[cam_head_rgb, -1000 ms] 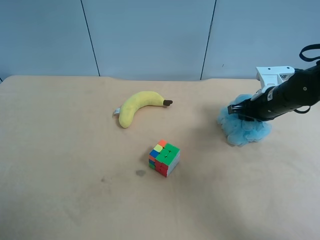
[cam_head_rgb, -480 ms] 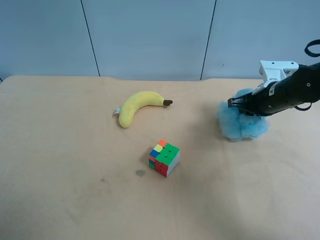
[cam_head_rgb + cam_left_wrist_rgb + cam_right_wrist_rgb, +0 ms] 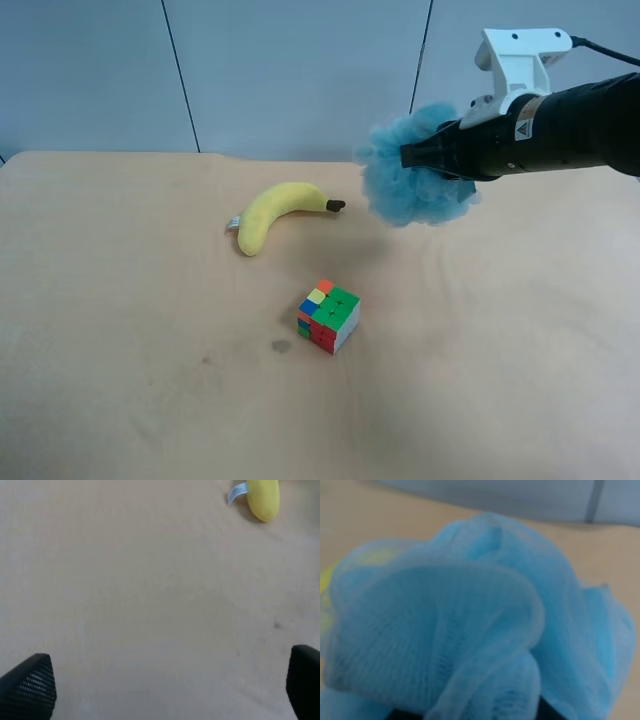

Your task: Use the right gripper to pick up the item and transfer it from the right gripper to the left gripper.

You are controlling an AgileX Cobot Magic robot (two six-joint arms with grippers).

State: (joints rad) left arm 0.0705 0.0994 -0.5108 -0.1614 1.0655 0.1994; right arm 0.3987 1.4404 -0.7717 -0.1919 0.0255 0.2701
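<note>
Light-blue mesh pouf (image 3: 405, 190) hangs pinched in the right gripper (image 3: 410, 156); left gripper (image 3: 167, 682) gapes wide.

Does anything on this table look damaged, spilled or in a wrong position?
Nothing is damaged or spilled. The only blemish is a small dark spot on the table beside the puzzle cube. The plush banana lies flat, and the right gripper holds the bath pouf in the air.

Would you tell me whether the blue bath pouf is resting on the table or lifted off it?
Lifted: the pouf hangs clear of the table, clamped by the right gripper.
</note>
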